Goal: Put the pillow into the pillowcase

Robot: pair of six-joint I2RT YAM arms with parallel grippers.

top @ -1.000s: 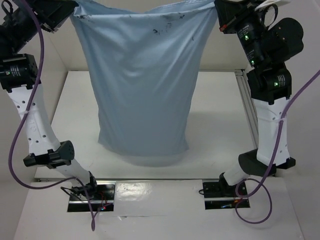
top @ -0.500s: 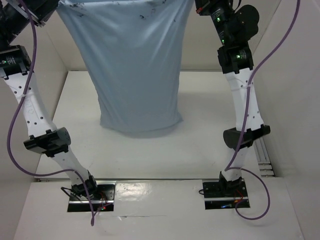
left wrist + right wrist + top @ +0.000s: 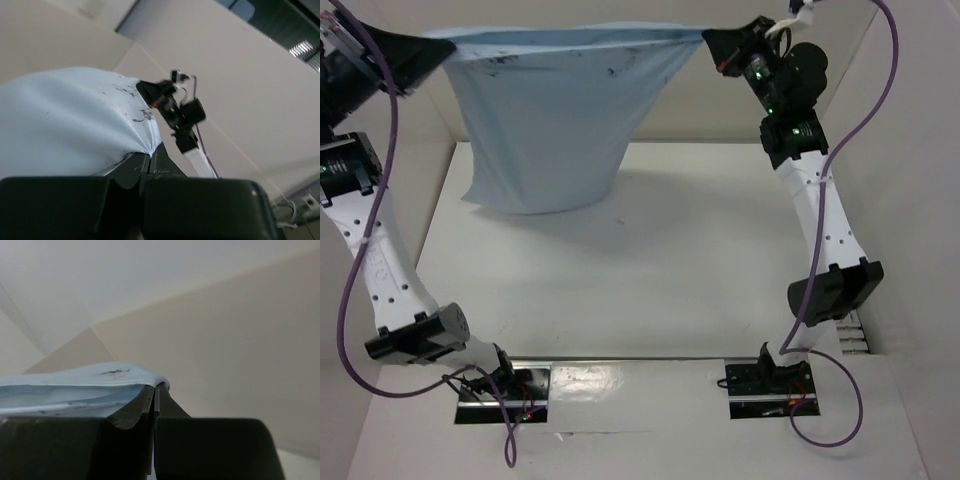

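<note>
The light-blue pillowcase (image 3: 550,120) hangs high over the far left of the table, stretched by its top edge between both grippers, bulging as if filled. My left gripper (image 3: 430,42) is shut on its top left corner; the cloth (image 3: 70,120) runs into the closed fingertips in the left wrist view. My right gripper (image 3: 708,38) is shut on the top right corner, where the cloth (image 3: 80,385) shows pinched in the right wrist view. The white pillow is not visible; I cannot tell whether it is inside the sack.
The white table (image 3: 650,270) lies below, with beige walls (image 3: 910,150) on three sides. An aluminium rail (image 3: 850,325) runs along the right edge. Both arm bases (image 3: 765,385) sit at the near edge. The right arm (image 3: 175,107) shows in the left wrist view.
Both grippers have moved down and to the left with the pillowcase. Its bottom has lifted away from the near middle of the table and the sack still hangs down from its top edge.
</note>
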